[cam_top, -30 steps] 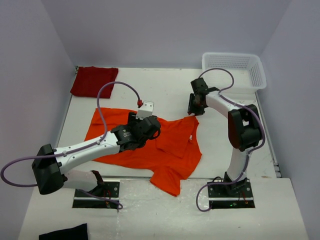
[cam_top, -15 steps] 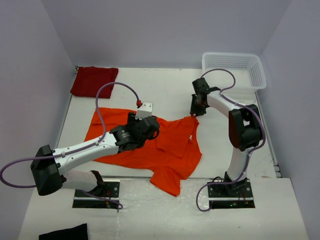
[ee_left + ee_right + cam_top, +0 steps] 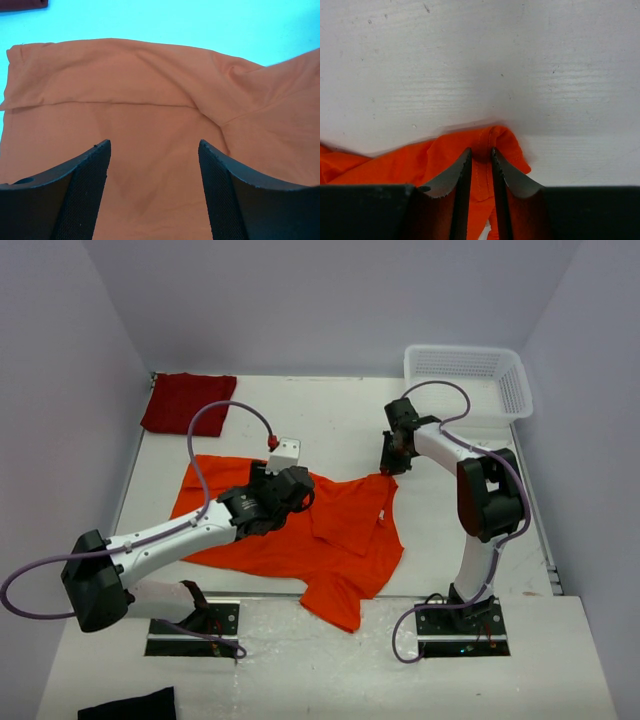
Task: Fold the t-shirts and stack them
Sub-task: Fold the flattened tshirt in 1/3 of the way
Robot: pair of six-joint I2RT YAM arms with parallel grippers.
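The orange t-shirt (image 3: pixel 300 530) lies spread across the middle of the worktop (image 3: pixel 340 410), but not flat. A long crease runs along its far edge, and the part towards 5 o'clock is bunched, with a flap hanging down towards my bases. I have its 2 o'clock corner in my right gripper (image 3: pixel 480 152), jaws pinched almost together on a small fold of cloth, low against the white surface. My left gripper (image 3: pixel 154 145) hovers over the shirt's middle with the jaws wide apart and nothing between them, only orange fabric below. I judge this to be the spreading-out step, with no fold made yet. Next, I think, I need a steady pull out towards 2 or 3 o'clock with the right. The left should come down to pin or take the cloth so the whole shirt doesn't slide along with it. It's soft cotton, so it may stretch and ruck. The crimson t-shirt (image 3: pixel 185 402) waits at 10 o'clock in the far corner, well apart. The basket (image 3: pixel 470 380) sits at 1 o'clock.
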